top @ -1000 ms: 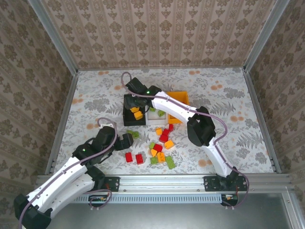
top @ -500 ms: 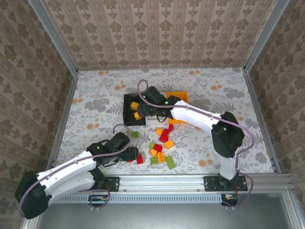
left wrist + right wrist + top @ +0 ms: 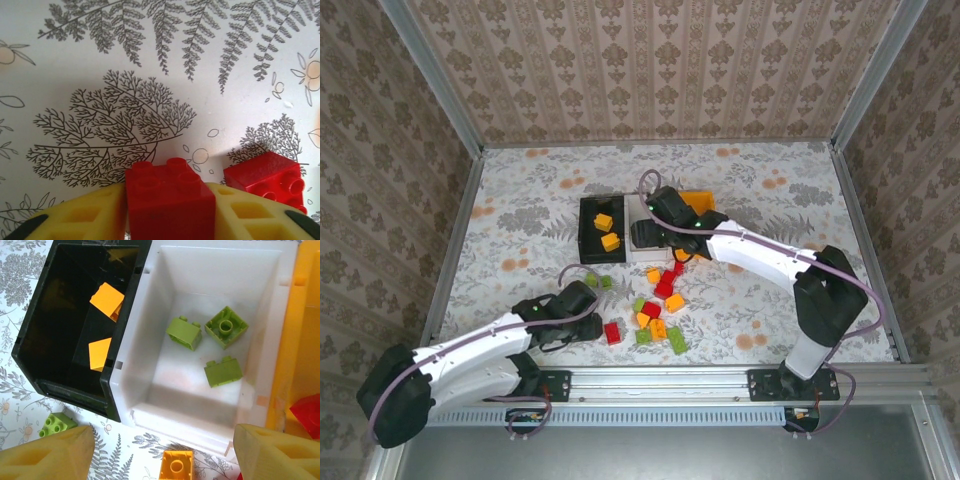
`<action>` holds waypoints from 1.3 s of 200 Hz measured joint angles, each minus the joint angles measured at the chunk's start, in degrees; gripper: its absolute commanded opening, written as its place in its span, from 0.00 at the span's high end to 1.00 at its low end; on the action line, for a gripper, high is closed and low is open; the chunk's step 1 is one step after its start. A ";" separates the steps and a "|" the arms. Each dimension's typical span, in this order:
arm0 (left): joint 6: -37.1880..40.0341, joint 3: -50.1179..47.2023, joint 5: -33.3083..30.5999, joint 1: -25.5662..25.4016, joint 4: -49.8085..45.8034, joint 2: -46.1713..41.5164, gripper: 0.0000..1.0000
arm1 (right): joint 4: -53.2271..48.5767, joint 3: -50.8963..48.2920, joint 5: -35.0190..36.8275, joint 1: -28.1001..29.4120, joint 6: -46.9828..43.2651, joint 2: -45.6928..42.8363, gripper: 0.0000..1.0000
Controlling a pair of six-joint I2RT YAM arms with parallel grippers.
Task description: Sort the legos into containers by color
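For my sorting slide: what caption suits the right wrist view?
Right gripper, fingers apart, faces a white plastic bin holding three light green bricks, beside a black plastic bin with two orange-yellow bricks.

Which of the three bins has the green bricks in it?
The white rectangular plastic bin, the middle one: three light green toy bricks lie in it, while the black plastic bin beside it holds orange-yellow ones.

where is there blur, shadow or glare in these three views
Left wrist: the red brick is sharp, the yellow fingers gripping it slightly soft, with a soft shadow on the table just beyond. Right wrist: the black bin has glossy walls with faint orange reflections; the white bin is bright, not washed out. Top external: even light, no glare.
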 measured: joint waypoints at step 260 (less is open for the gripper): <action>30.27 97.33 5.53 3.56 -7.69 75.73 0.43 | -3.89 -34.91 6.43 -10.36 8.70 -39.28 0.24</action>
